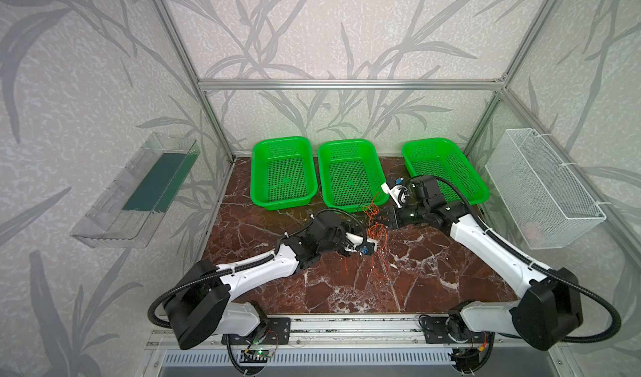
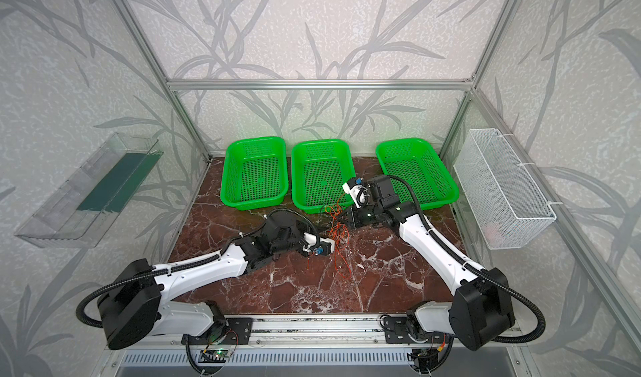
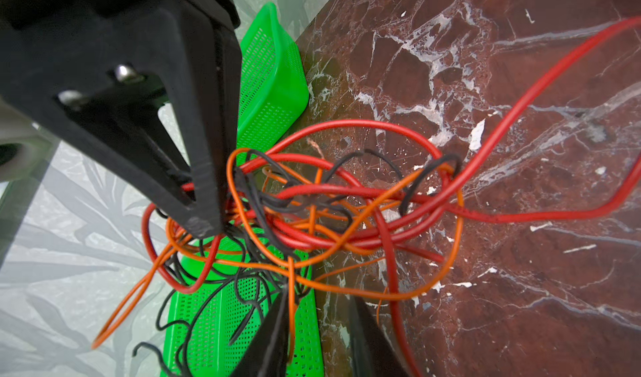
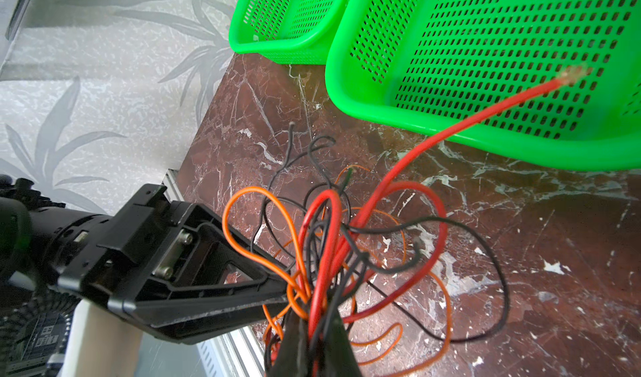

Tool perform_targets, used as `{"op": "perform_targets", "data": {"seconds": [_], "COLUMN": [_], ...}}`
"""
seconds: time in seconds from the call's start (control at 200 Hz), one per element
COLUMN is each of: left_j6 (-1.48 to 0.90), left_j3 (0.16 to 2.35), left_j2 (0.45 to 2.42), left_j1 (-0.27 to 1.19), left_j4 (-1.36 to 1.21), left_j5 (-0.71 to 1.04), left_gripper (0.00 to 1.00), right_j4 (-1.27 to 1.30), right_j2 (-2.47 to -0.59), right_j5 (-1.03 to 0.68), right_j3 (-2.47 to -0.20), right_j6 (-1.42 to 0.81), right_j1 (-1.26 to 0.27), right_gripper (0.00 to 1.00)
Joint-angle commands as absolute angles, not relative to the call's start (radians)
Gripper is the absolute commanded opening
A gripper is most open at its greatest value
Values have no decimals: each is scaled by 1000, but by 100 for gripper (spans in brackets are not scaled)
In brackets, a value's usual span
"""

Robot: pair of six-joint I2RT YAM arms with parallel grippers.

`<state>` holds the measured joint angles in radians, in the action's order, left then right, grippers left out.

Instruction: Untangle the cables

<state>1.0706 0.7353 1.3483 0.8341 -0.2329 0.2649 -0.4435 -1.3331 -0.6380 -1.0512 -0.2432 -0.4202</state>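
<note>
While the right end effector [image 4: 314, 323] is clenched hard on a fistful of the cables [image 3: 329, 241], red, orange and black strands bunched between its fingers, the left end effector [image 3: 318, 293] noses into the same clump from the opposite side. Its jaws stand a little apart, marble showing between them and one orange strand running along a finger. I can't see it pinching anything.

Out from there, the tangle hangs between the two arms, just in front of the middle green basket [image 1: 347, 143], and orange loops trail toward the near side of the bench [image 1: 433, 281]. One red free end [image 4: 485, 112] pokes up toward that basket, frayed copper at its tip.

It's all one knot, so by my reckoning the job has barely begun. These wires look feather-light, limp but springy, with slick insulation. Yank the whole wad and the knot will likely cinch tighter. The best bet, I'd say, is one single strand taken close to a free end, outside the knot, that red tail for one, and drawn through slowly.
</note>
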Motion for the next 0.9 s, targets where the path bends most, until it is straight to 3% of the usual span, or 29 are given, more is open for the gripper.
{"op": "perform_targets", "data": {"seconds": [0.0, 0.12, 0.4, 0.895], "left_j6": [1087, 1074, 966, 825], "left_j3": [770, 771, 715, 558], "left_j2": [1359, 1361, 1247, 997], "left_j1": [845, 853, 859, 856], "left_j4": [-267, -275, -207, -74], "left_j5": [269, 271, 302, 161], "left_gripper": [19, 0, 0, 0], "right_j4": [-448, -442, -364, -204], "right_j2": [-1333, -1340, -1300, -1193], "right_j5": [-668, -658, -577, -468], "right_j3": [-1070, -1064, -984, -829], "right_j6": [-256, -264, -362, -372], "right_j1": [-425, -422, -315, -170], "right_gripper": [5, 5, 6, 5]}}
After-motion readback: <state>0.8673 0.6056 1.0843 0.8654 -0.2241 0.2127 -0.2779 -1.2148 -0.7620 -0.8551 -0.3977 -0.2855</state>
